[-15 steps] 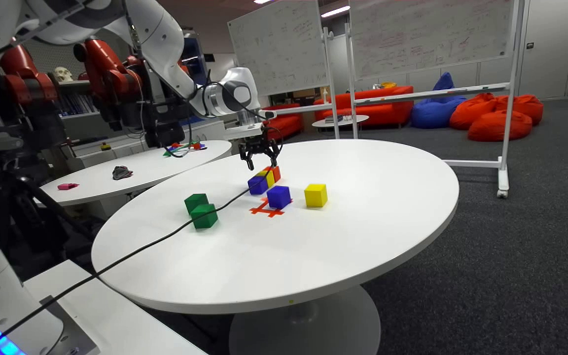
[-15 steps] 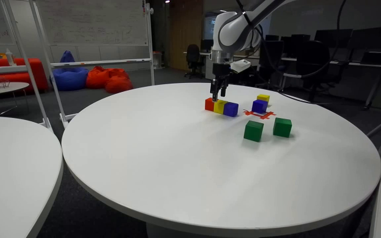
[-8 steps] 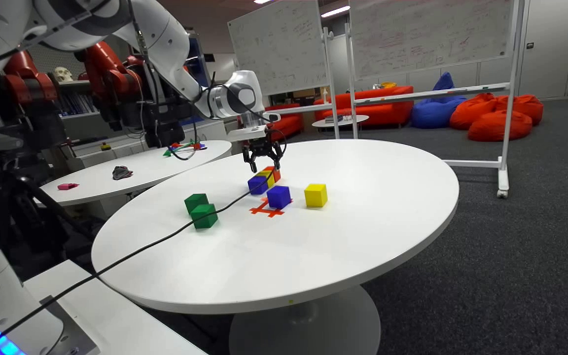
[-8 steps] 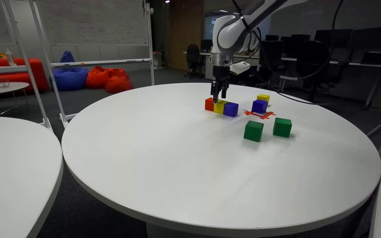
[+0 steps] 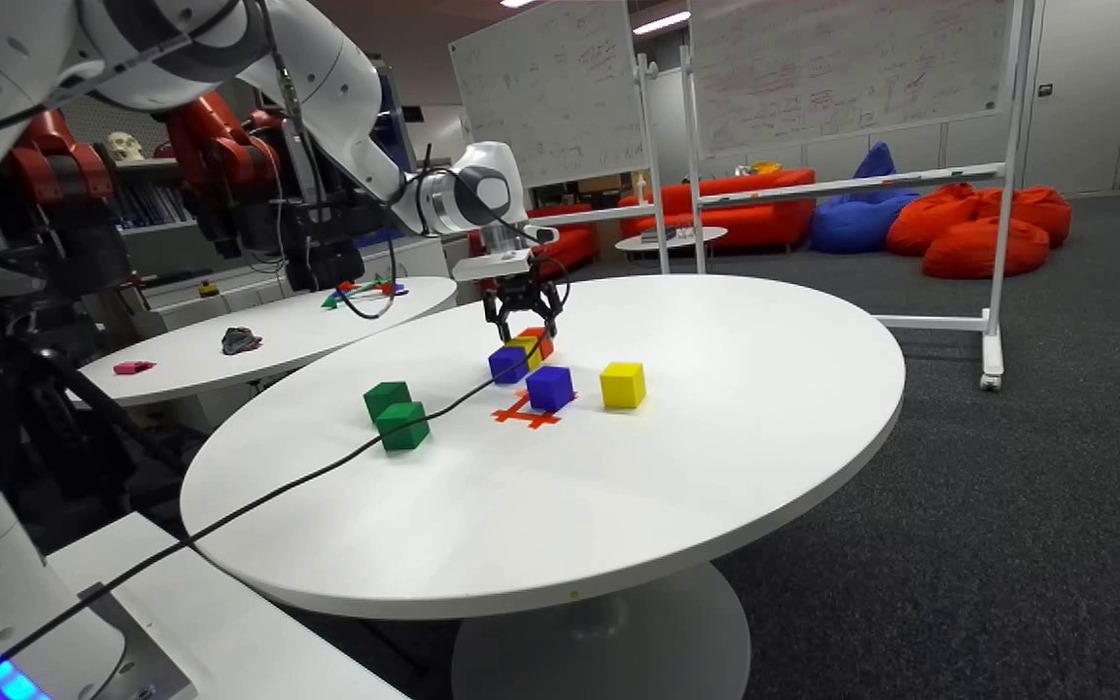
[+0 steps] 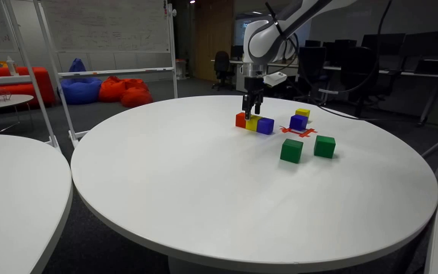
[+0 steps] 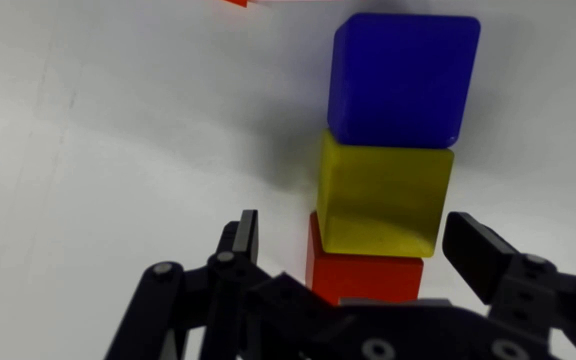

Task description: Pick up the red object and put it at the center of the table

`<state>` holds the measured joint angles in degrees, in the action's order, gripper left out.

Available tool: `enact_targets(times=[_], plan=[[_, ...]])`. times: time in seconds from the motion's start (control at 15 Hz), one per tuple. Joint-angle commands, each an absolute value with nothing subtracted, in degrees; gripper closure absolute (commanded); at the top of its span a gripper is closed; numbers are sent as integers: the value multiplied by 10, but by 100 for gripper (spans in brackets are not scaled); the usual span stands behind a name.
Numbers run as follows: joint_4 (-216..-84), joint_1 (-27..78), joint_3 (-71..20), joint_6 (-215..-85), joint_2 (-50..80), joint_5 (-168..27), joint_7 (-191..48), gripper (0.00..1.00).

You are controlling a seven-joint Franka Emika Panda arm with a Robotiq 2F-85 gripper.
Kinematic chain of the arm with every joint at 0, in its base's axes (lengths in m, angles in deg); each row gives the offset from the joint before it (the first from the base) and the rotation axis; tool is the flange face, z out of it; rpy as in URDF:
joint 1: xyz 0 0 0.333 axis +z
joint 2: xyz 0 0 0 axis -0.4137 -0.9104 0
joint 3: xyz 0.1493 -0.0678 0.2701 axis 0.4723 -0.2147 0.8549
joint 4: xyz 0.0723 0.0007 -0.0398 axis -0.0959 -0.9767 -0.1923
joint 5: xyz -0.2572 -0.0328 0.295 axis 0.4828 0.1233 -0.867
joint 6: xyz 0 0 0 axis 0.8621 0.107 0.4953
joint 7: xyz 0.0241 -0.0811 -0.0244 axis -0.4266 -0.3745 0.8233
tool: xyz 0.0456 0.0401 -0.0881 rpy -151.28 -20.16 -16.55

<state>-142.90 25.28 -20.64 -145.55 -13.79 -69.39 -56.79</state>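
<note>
Red block (image 7: 366, 277): smth, boxy; abuts yel. cube (image 7: 384, 200) on rnd table (image 6: 203, 190).

Handwriting (image 5: 857, 83) on whiteboards (image 5: 552, 102), none legible

2 free-standing whiteboards (image 5: 550, 92) with faint writing stand on dark carpet (image 5: 1056, 437) — beyond them, a red sofa (image 5: 764, 222), a blue beanbag (image 5: 857, 222) and red beanbags (image 5: 959, 251), backed by a pale panelled wall (image 5: 1085, 97). Strip lights (image 5: 662, 22) glow overhead. In an exterior view, black monitors (image 6: 428, 45), a white-topped desk (image 6: 413, 73) and office chairs (image 6: 222, 64) fill a dim corner — a brown wall (image 6: 214, 42) close by.
</note>
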Motion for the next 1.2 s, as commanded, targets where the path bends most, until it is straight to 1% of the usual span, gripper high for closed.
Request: enact_targets(times=[0.0, 1.0, 1.13], plan=[[-1426, 251, -204, -1454, -139, -692, -568, 0], [-1407, 259, -207, -1442, -164, -687, -576, 0], [-1426, 256, -203, -1454, -154, -691, -571, 0]])
